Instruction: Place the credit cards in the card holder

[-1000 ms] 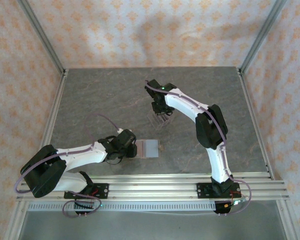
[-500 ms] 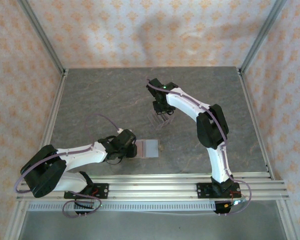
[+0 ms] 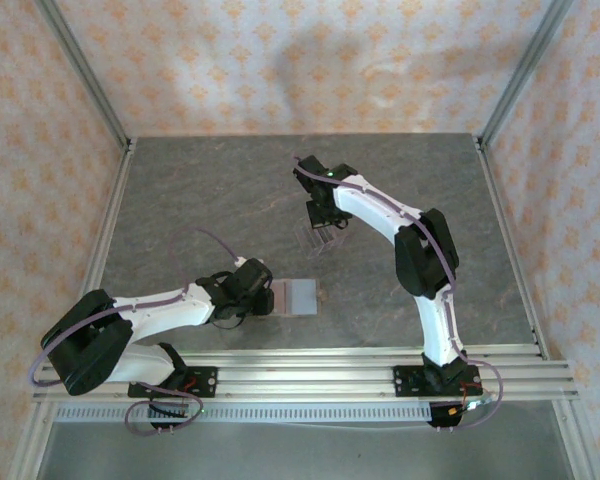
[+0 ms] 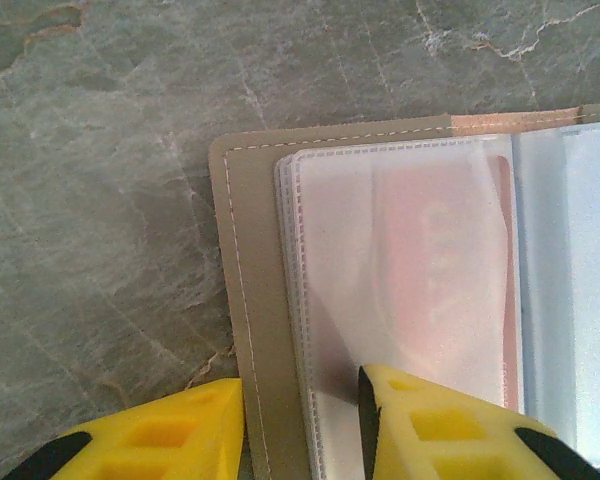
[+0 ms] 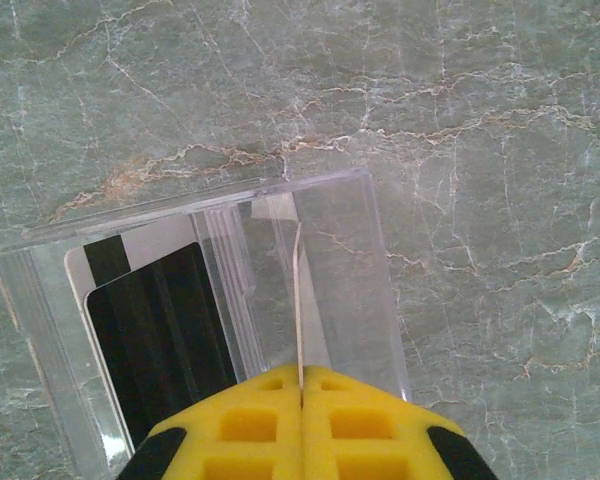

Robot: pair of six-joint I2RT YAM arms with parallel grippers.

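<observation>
One table [image 3: 230,190]. One card holder [image 3: 300,297] lies open at near middle, an edge between my left claw's [image 4: 300,385] parted jaws. One clear stand [image 5: 352,255], farther back, holds three credit cards [image 5: 150,340]; my right claw [image 5: 302,375] pinches one edge-on.

1. The card holder [image 3: 298,297] lay open on the table [image 3: 200,200], near its front edge.
2. The left gripper [image 4: 298,390] sat at the holder's left edge, jaws apart astride it.
3. The clear slotted stand [image 3: 320,238] stood behind the holder, well apart.
4. The right gripper [image 5: 302,385], above the stand, pinched one credit card [image 5: 299,300] upright in a slot. In the right wrist view, other credit cards [image 5: 160,320] stood in slots to its left.
</observation>
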